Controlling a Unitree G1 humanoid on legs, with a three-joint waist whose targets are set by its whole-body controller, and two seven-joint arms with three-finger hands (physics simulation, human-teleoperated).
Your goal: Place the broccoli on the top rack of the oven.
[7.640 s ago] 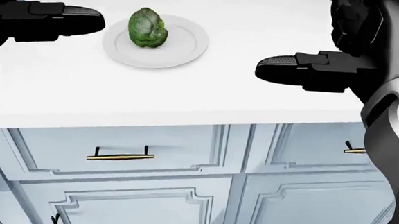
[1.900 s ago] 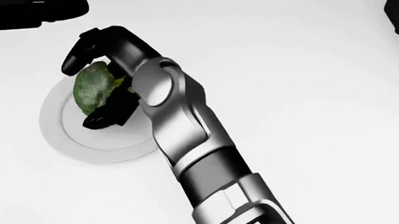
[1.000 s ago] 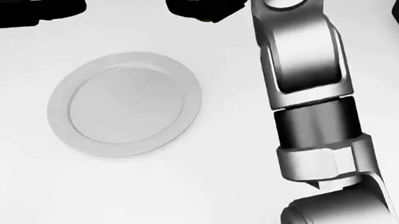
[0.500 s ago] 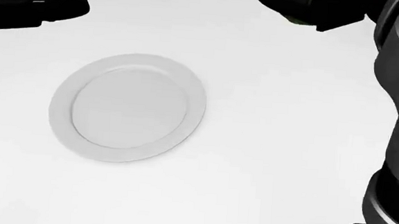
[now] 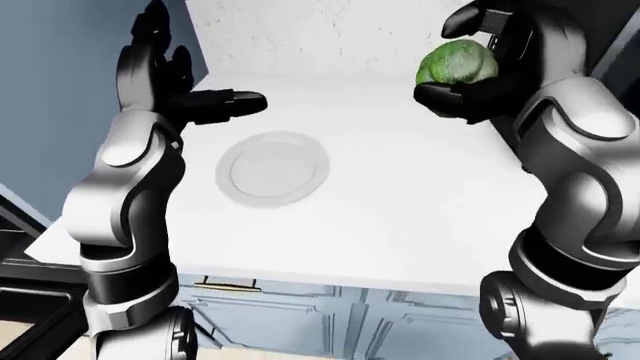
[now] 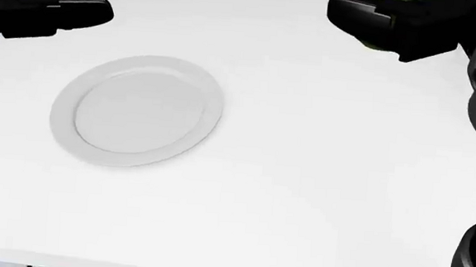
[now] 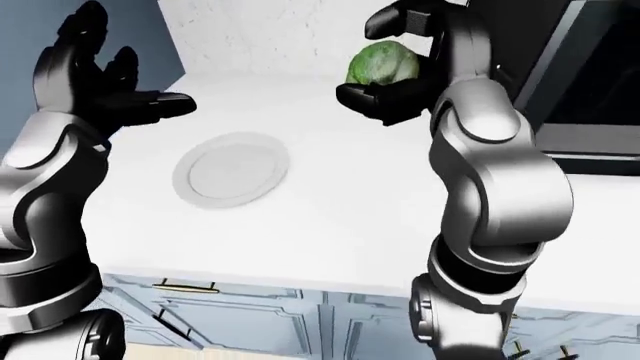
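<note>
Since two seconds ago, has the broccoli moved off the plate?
Yes. The broccoli, gripped in the right hand, is now lifted up and right of the empty plate.

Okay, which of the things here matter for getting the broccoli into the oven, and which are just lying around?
Part of the job:
- broccoli, gripped in the right hand
- oven, dark, at right edge

Just there:
- empty plate
- white counter
- left hand, open, holding nothing

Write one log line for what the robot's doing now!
right hand: holding broccoli up | left hand: open | plate: empty | oven: unreached
</note>
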